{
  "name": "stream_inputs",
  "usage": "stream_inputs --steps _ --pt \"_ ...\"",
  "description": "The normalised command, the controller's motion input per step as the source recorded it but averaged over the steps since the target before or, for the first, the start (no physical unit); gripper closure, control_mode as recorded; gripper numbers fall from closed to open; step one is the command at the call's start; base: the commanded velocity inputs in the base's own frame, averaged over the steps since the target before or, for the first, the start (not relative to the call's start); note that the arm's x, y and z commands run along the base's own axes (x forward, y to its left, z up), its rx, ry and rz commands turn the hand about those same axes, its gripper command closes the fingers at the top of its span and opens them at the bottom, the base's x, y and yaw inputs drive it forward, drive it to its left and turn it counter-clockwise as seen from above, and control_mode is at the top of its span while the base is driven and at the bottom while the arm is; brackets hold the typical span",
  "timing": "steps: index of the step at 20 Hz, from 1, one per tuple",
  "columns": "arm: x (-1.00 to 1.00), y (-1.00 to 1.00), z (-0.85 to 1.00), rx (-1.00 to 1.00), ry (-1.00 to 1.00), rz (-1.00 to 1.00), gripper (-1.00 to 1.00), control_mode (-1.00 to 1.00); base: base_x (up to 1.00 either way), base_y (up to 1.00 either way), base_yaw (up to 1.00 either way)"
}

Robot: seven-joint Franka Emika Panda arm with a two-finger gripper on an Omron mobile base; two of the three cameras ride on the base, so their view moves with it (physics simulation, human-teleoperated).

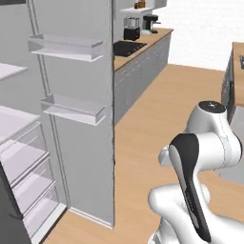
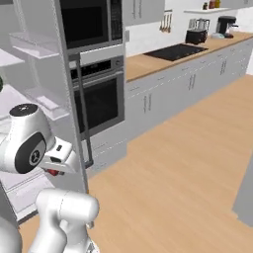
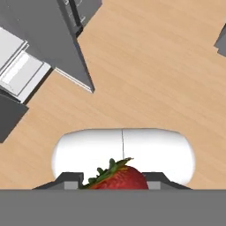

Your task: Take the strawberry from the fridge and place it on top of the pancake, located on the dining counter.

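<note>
On my hand view the strawberry (image 3: 118,178) sits right at the bottom, red with its green leafy cap pointing up and to the left, wedged between the 2 dark fingertips (image 3: 70,180) of the gripper (image 3: 115,182). The jaws are drawn in narrow on the fruit from either side, so I read it as held. Below the hand I see light-wood floor (image 3: 154,70), and the fridge (image 3: 44,39) lies off toward the upper left of that view, its door edge and white drawers showing.

From the right base view I can make out a small dark-red spot at the hand, just beside the white wrist block: that is the strawberry (image 2: 52,172), held low in front of the open fridge (image 2: 44,74). The gripper (image 2: 55,168) there is mostly hidden by the arm, so I cannot judge its jaws from that side.

In the left base view the open fridge (image 1: 71,109) shows 2 clear door shelves (image 1: 71,47) and white drawers at lower left. The wall counter (image 1: 143,45) with a black cooktop runs away behind it.
</note>
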Motion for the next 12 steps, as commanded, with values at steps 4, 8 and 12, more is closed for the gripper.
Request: stream_inputs --steps 4,8,12 --pt "0.00 0.00 0.00 0.00 0.00 0.00 1.00 1.00 0.00 -1.00 -0.46" --pt "0.00 0.00 0.00 0.00 0.00 0.00 1.00 1.00 0.00 -1.00 -0.52" --pt "0.00 0.00 0.00 0.00 0.00 0.00 1.00 1.00 0.00 -1.00 -0.56"
